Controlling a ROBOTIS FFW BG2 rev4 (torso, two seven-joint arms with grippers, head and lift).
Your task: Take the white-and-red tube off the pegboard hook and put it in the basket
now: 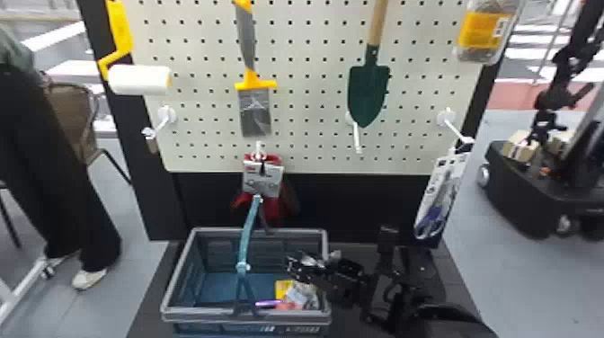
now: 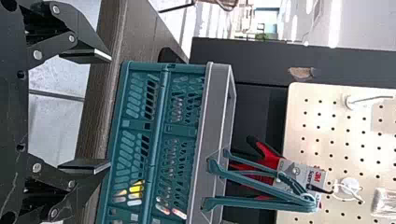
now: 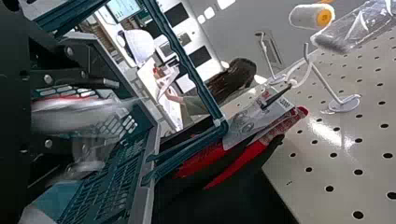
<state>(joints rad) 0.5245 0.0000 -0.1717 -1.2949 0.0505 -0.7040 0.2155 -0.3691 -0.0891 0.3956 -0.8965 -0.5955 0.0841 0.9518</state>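
Note:
My right gripper (image 1: 294,264) is over the right side of the basket (image 1: 245,318), with a whitish item (image 1: 311,260) at its fingers. In the right wrist view, the white-and-red tube (image 3: 77,114) is a streaked, blurred shape between the parted fingers of that gripper (image 3: 109,124). Clear wrapping partly covers the lower finger. The basket wall (image 3: 109,175) is just beyond. My left gripper (image 2: 110,112) stands open and holds nothing, facing the side of the basket (image 2: 159,135).
Yellow, clear-wrapped and purple items (image 1: 299,294) lie in the basket's right front part. The basket handle (image 1: 246,238) stands up near red gloves (image 1: 263,177) on a hook. Scissors (image 1: 442,195), a trowel (image 1: 368,94), a brush and a roller hang on the pegboard (image 1: 310,135).

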